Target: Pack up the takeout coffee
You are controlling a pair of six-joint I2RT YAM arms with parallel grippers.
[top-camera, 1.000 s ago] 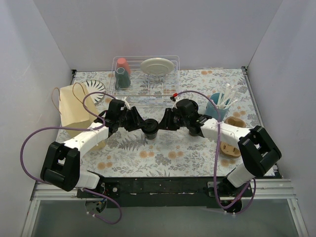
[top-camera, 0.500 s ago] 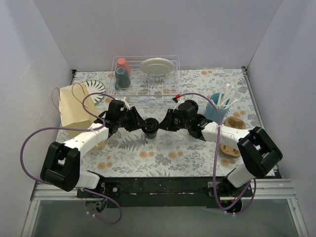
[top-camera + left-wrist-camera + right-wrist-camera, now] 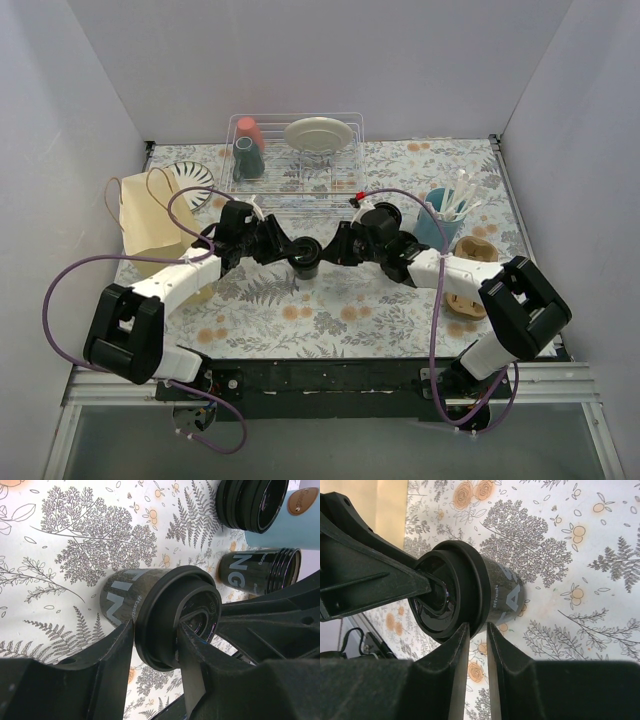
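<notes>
Moved: cup (image 3: 305,257) and both my pincers have crept a touch toward the rack (image 3: 296,160) since a second ago.
Bag (image 3: 150,225): standing at the far left, well apart from the cup. I take it as the coffee's destination.
Left pincer (image 3: 155,630): part open. One finger sits under the lid's skirt against the cup wall and the other lies over the top, so I'm clamped on the lid (image 3: 172,617).
Cup: mid-table between my two pincers, upright and capped. It looks to be on the cloth, though I can't be sure.
Right pincer (image 3: 476,630): nearly closed, with only a slim gap, and nipping the same lid's rim from the opposite side.
Why both: my guess is that pinching from two sides seats the lid evenly before the carry.
Second cup (image 3: 260,570): unlidded, just past the first and beside the blue cup (image 3: 295,517), waiting its turn.
</notes>
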